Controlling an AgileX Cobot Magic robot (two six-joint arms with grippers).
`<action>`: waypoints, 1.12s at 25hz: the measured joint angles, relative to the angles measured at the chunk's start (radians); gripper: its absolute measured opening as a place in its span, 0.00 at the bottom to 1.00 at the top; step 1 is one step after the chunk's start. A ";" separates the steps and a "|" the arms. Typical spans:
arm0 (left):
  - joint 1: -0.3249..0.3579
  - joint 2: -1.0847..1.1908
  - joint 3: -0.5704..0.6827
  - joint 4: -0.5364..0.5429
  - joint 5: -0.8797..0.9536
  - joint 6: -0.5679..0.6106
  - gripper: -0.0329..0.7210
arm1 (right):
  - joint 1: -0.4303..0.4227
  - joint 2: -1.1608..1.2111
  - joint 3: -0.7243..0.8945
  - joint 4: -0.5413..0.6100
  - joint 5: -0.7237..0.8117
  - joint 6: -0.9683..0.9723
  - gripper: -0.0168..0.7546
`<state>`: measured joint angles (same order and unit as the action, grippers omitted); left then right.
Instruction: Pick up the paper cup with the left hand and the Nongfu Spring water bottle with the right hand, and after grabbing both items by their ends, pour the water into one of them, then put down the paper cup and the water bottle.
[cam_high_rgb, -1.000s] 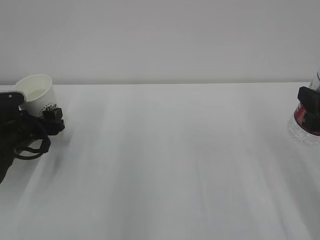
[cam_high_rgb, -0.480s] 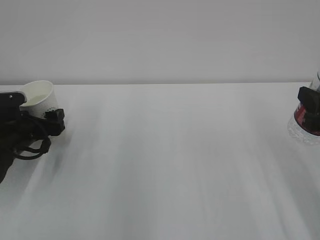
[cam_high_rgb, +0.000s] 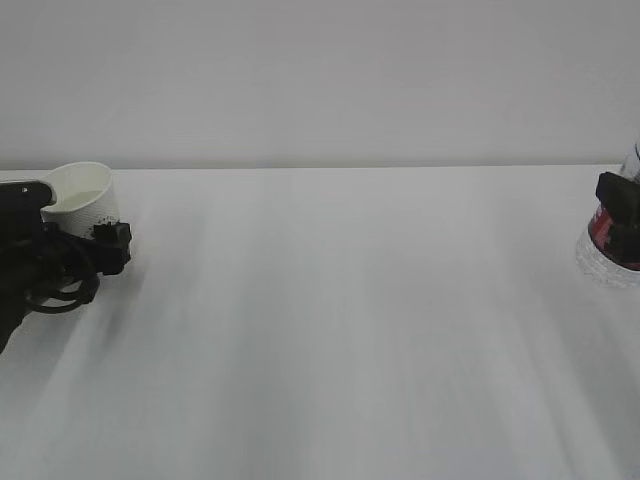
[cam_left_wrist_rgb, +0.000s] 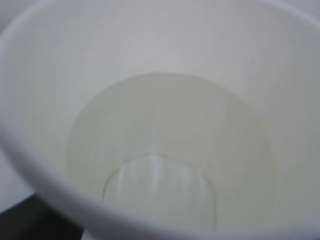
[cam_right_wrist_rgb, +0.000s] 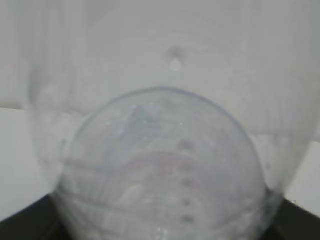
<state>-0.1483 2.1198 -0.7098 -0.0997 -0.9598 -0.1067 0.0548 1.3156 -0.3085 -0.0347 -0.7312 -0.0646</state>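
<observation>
Fingers (cam_high_rgb: 108, 238) of the left hand (cam_high_rgb: 45, 262) sit at the far left of the ext. view, dark part low against the paper cup (cam_high_rgb: 85, 197); we can't tell from the frames if they grip it or stand open. Vs a sec ago, the cup has come down a little but is still clearly tilted, base near the table (cam_high_rgb: 340, 320). Left wrist view looks straight into the cup, w/ water (cam_left_wrist_rgb: 170, 150) pooled at the bottom. At the right edge of the frame, the right hand (cam_high_rgb: 622, 212) is clamped on the Nongfu Spring water bottle (cam_high_rgb: 605, 250), red label showing; no change there since the earlier frame. Right wrist view is filled by the bottle's clear base.
</observation>
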 joint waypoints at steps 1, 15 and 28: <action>0.000 -0.007 0.000 0.000 0.016 -0.003 0.91 | 0.000 0.000 0.000 0.000 0.000 0.000 0.65; 0.000 -0.127 0.000 0.000 0.251 -0.021 0.91 | 0.000 0.000 0.000 0.000 -0.028 0.000 0.65; 0.000 -0.246 0.002 0.000 0.494 -0.021 0.89 | 0.000 0.000 0.000 0.000 -0.034 0.000 0.65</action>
<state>-0.1483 1.8741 -0.7080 -0.0997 -0.4657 -0.1277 0.0548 1.3156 -0.3085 -0.0347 -0.7655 -0.0646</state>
